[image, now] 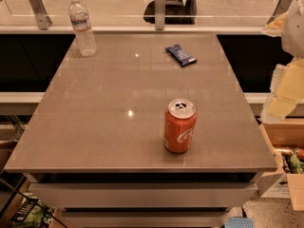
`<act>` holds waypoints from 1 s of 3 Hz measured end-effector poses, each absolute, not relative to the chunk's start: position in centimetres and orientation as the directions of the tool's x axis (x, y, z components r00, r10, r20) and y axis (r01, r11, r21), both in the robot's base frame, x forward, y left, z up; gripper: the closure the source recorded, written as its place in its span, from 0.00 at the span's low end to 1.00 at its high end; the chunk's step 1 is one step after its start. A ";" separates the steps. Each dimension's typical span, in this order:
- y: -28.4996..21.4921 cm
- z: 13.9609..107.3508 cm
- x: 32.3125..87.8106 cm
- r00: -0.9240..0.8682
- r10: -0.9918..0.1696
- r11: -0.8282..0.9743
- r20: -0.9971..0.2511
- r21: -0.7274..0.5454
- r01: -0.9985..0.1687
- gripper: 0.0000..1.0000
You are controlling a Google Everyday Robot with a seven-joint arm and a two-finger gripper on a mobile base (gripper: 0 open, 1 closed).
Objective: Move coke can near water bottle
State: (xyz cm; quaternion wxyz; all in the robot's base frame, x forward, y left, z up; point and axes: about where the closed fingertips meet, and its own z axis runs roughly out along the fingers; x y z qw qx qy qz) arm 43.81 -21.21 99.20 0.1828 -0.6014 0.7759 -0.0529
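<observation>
The coke can (180,126) stands upright on the grey table (95,127), in the lower middle of the frame and a little right of centre, near the table's front edge, with its silver top and pull-tab facing up. The water bottle (82,26) stands upright in the upper left of the frame, at the table's far left corner, well apart from the can (nearly the whole tabletop lies between them). A flat dark-blue snack packet (181,55) lies in the upper middle of the frame, to the right of the bottle and beyond the can, touching neither. The gripper (282,96) hangs at the right edge of the frame, off the table's right side, a pale yellow-and-white shape well clear of the can; it has hold of nothing on the table, and it is open. Below it, in the lower right corner, sits an open cardboard box (285,134).
</observation>
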 end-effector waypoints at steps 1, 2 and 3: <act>-21.2 99.2 43.8 -0.210 -0.953 0.271 -0.220 -0.302 -0.914 0.00; -21.4 99.6 43.3 -0.208 -0.943 0.284 -0.259 -0.305 -0.909 0.00; -21.5 99.8 42.6 -0.204 -0.932 0.297 -0.301 -0.307 -0.904 0.00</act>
